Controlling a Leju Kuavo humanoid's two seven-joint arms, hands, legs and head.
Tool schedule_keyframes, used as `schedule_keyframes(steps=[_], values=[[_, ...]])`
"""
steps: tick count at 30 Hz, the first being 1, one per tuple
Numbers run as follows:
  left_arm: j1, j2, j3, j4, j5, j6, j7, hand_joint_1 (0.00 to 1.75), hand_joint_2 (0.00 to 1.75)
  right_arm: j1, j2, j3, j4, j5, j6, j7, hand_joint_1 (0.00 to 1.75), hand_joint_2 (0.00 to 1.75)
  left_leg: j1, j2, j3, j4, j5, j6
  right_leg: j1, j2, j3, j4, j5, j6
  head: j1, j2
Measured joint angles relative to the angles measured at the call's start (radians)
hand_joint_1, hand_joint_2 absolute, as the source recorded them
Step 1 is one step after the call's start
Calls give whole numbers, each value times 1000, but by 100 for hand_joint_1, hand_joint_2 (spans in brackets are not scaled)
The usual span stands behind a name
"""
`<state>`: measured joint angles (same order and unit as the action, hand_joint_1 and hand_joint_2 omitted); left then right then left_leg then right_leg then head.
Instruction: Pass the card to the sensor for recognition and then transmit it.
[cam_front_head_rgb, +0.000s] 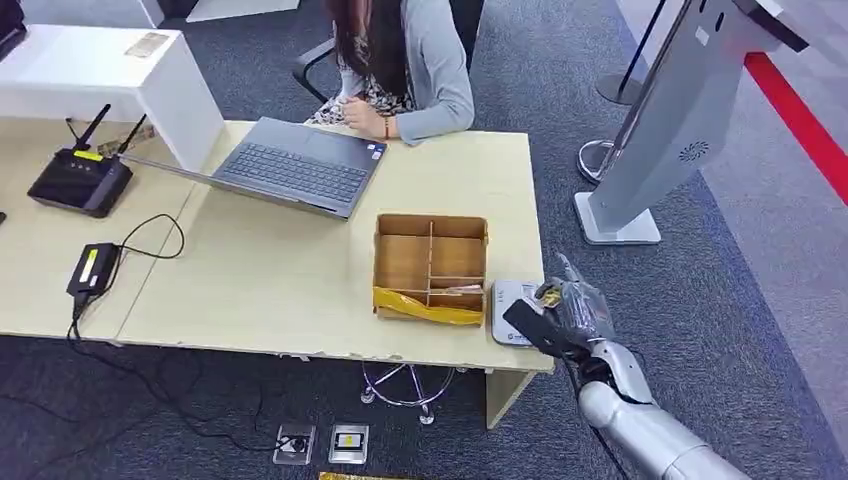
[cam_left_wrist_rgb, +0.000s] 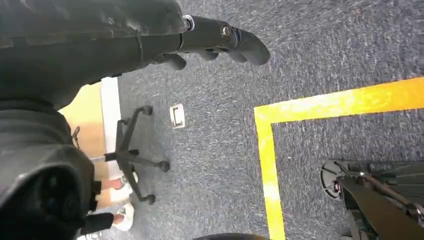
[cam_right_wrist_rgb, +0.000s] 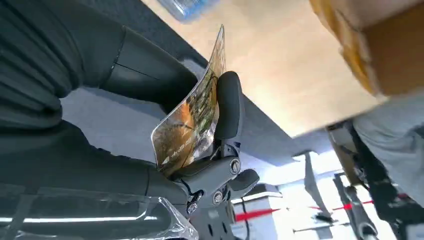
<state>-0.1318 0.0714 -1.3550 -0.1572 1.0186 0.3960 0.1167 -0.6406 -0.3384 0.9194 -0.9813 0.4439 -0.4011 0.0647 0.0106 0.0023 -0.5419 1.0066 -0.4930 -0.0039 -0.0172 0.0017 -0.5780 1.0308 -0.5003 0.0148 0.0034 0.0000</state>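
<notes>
My right hand (cam_front_head_rgb: 562, 322) hovers at the table's front right corner, over the flat grey card sensor (cam_front_head_rgb: 508, 310). It pinches a glossy, bent card (cam_right_wrist_rgb: 192, 115) between the thick thumb and a dark finger (cam_right_wrist_rgb: 228, 105); in the head view the card (cam_front_head_rgb: 548, 296) shows as a small yellowish patch above the sensor. The right wrist view shows the card in front of the table's edge. My left hand (cam_left_wrist_rgb: 220, 40) hangs beside my body over the carpet, fingers extended, holding nothing.
A cardboard divider box (cam_front_head_rgb: 431, 265) stands just left of the sensor. A person (cam_front_head_rgb: 405, 65) sits behind the table at an open laptop (cam_front_head_rgb: 290, 165). A router (cam_front_head_rgb: 80, 180) and black adapter (cam_front_head_rgb: 93, 268) lie at left. A grey kiosk stand (cam_front_head_rgb: 660, 130) rises right of the table.
</notes>
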Motion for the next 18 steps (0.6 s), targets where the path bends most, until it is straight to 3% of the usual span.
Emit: schedule_keyframes(steps=[10,15,18], values=[[-2,8,-26,0,-29,-21,-9,0,0,-121,-1,8,-74,41,60,29,175,175,0,0,-1,0,0,0,0,0,0,0,0,0,0,0],[-5,8,-44,0,-39,-28,-12,0,0,-168,32,23,-53,65,53,13,175,175,0,0,-1,0,0,0,0,0,0,0,0,0,0,0],[-7,8,-51,0,-39,-27,-10,0,0,-217,79,35,-12,81,53,-1,175,175,0,0,-1,0,0,0,0,0,-1,0,0,0,0,0]])
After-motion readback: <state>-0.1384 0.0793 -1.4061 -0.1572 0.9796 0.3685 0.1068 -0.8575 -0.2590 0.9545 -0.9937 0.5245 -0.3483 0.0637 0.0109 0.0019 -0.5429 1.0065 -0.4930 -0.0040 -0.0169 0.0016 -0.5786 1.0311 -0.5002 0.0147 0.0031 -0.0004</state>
